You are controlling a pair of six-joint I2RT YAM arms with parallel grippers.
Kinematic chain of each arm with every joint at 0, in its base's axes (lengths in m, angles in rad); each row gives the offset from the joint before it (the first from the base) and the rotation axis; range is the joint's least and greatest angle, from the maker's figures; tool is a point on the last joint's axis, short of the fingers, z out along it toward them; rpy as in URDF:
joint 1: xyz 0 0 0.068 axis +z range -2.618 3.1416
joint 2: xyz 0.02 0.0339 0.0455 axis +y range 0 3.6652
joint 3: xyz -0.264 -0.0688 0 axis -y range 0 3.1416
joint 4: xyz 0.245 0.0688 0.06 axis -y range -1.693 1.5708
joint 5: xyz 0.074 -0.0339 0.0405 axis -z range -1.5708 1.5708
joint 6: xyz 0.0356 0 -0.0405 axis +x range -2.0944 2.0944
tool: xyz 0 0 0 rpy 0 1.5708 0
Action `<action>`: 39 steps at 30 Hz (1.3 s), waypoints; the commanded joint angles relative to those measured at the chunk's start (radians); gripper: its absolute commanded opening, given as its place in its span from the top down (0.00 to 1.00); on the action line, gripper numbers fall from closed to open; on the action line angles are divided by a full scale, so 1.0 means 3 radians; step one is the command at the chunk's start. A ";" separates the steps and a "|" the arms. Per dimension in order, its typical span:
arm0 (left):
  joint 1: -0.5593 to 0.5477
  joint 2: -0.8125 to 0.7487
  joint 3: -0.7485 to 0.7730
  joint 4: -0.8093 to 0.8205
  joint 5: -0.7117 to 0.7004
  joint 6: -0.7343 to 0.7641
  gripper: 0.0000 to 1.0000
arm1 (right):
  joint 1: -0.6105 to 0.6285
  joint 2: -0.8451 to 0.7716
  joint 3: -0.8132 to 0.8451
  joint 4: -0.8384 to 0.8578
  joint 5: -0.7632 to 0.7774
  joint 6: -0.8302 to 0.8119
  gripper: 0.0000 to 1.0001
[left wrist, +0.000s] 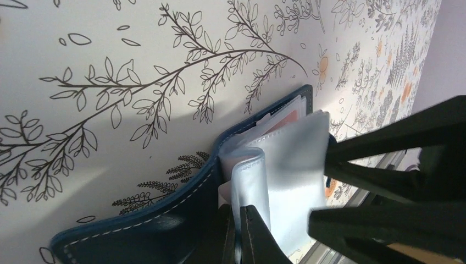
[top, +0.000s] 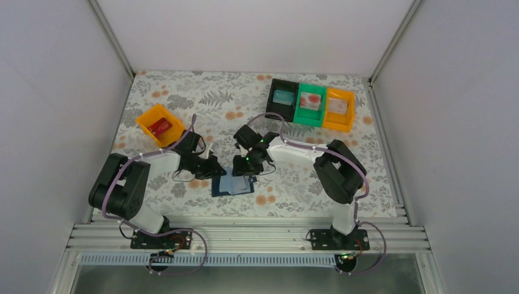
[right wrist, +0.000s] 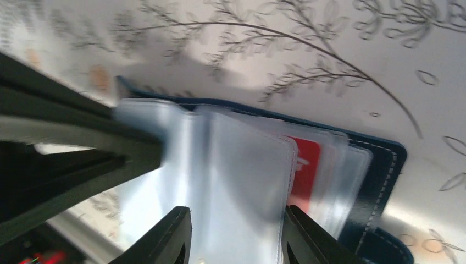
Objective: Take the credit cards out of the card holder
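The navy, white-stitched card holder (top: 233, 184) lies open on the floral bench (top: 294, 196), by the middle of its near edge. The left gripper (left wrist: 237, 220) has its jaws pinched on one curled, glossy clear sleeve (left wrist: 250, 170). The right gripper (right wrist: 236, 214) has its jaws apart astride another, beside a flat red card (right wrist: 304, 165).

Left claw (top: 217, 170) and right claw (top: 250, 168) seemingly hem in the card holder (top: 235, 185).

Navy-blue folding card holder (top: 233, 184) with white stitching lies open on the floral-print table (top: 183, 92), its clear plastic sleeves (right wrist: 242, 181) lifted and fanned. One red plastic credit card (right wrist: 305, 165) sits inside a sleeve, half covered by the leaves in front. Other sleeves' contents: unreadable.
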 commanded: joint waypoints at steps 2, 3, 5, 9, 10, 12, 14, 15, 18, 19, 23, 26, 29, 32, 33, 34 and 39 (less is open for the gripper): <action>-0.0024 0.0020 0.0053 0.0061 0.0001 0.0018 0.98 | 0.0031 -0.0273 0.0031 0.0392 -0.0418 -0.0054 0.57; -0.0024 0.0011 0.0052 0.0056 -0.0008 0.0017 0.98 | 0.0026 -0.0303 0.0023 0.0408 -0.0425 -0.0063 0.57; -0.0018 0.0006 0.0052 0.0049 -0.0023 0.0015 0.98 | 0.0015 -0.0350 0.0022 0.0400 -0.0399 -0.0063 0.57; -0.0006 -0.0005 0.0036 0.0046 -0.0040 0.0006 0.98 | -0.0013 -0.0381 -0.0049 0.0370 -0.0352 -0.0061 0.58; -0.0001 -0.0007 0.0034 0.0046 -0.0057 0.0006 0.98 | -0.0017 -0.0378 -0.0075 0.0358 -0.0338 -0.0058 0.58; 0.0015 -0.0014 0.0027 0.0031 -0.0086 0.0006 0.98 | -0.0025 -0.0387 -0.0081 0.0242 -0.0224 -0.0058 0.58; 0.0024 -0.0014 0.0012 0.0041 -0.0094 -0.0006 0.98 | -0.0035 -0.0422 -0.0070 0.0119 -0.0086 -0.0069 0.58; 0.0029 -0.0012 0.0002 0.0050 -0.0096 -0.0008 0.97 | -0.0039 -0.0446 -0.0068 0.0076 -0.0045 -0.0070 0.58; 0.0035 0.0001 -0.0005 0.0041 -0.0105 -0.0015 0.98 | -0.0050 -0.0536 -0.0073 0.0000 0.0031 -0.0080 0.58; 0.0036 0.0007 -0.0005 0.0041 -0.0103 -0.0014 0.98 | -0.0055 -0.0563 -0.0089 -0.0008 0.0043 -0.0080 0.57; 0.0039 0.0002 -0.0005 0.0042 -0.0103 -0.0013 0.98 | -0.0060 -0.0556 -0.0120 -0.0196 0.0256 -0.0059 0.57; 0.0032 0.0000 0.0004 0.0046 -0.0103 0.0001 0.98 | -0.0074 -0.0549 -0.0216 -0.0191 0.0245 -0.0129 0.55; 0.0036 -0.0013 0.0009 0.0062 -0.0112 0.0021 0.98 | -0.0131 -0.0694 -0.0399 0.0171 -0.0066 -0.0242 0.50; 0.0035 -0.0003 -0.0005 0.0098 -0.0151 0.0027 0.98 | -0.0243 -0.0647 -0.0481 0.0452 -0.0569 -0.0359 0.50; 0.0038 0.0006 0.0002 0.0105 -0.0176 0.0036 0.98 | -0.0267 -0.0603 -0.0495 0.0535 -0.0719 -0.0348 0.51; 0.0035 0.0020 0.0009 0.0105 -0.0210 0.0060 0.98 | -0.0290 -0.0569 -0.0523 0.0624 -0.0820 -0.0319 0.52; 0.0044 0.0012 -0.0015 0.0117 -0.0468 0.0194 0.97 | -0.0337 -0.0365 -0.0575 0.0801 -0.0977 -0.0187 0.58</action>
